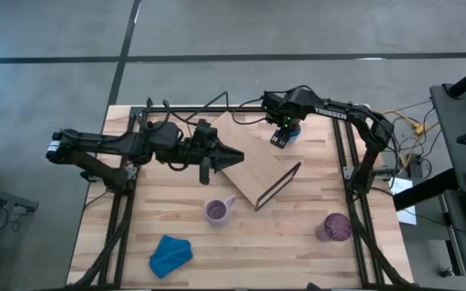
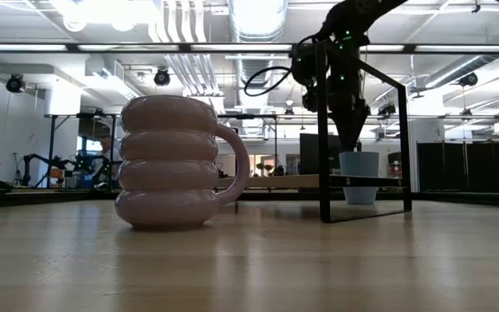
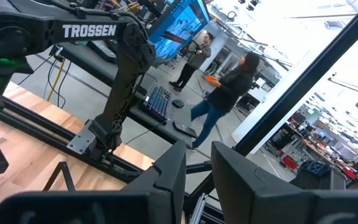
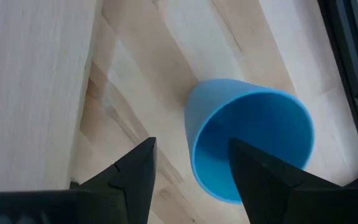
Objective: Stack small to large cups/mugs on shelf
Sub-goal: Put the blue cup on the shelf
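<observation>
Small light-blue cup (image 4: 247,140) upright on counter (image 1: 298,259) just beside shelf (image 1: 253,158); your right tool (image 4: 188,171) open directly above its rim, not touching. Left tool (image 1: 235,153) over shelf, fingers slightly parted, empty

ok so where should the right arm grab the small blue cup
By the rim, from straight above: the blue cup stands upright on the table beside the shelf, mouth open. The right gripper hangs open just above it; one jaw inside, one outside the wall.
</observation>
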Available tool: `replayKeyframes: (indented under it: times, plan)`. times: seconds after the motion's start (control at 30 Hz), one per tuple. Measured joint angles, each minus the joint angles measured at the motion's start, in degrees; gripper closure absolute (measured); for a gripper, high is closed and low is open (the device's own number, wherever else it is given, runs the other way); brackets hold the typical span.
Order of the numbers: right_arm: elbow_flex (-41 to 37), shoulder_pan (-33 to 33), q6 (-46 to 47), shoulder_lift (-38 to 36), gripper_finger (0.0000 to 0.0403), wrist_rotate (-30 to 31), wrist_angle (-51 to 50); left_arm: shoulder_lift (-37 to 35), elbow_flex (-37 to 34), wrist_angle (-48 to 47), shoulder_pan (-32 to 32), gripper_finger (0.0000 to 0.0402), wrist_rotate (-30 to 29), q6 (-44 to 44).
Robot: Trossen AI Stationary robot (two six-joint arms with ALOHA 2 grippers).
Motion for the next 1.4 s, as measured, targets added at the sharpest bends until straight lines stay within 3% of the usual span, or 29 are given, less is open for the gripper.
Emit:
replayKeyframes:
  times: [0.87, 1.4]
  plan:
    - [-2.08, 0.0, 2.79, 0.17, 0.0238, 0.09, 2.53, 0.0, 0.02, 0.0, 0.0, 0.034, 0.02, 0.02]
    - [-3.84, 0.0, 3.27, 0.17, 0.0317, 0.54, 5.75, 0.0, 0.02, -0.01, 0.0, 0.034, 1.37, 0.01]
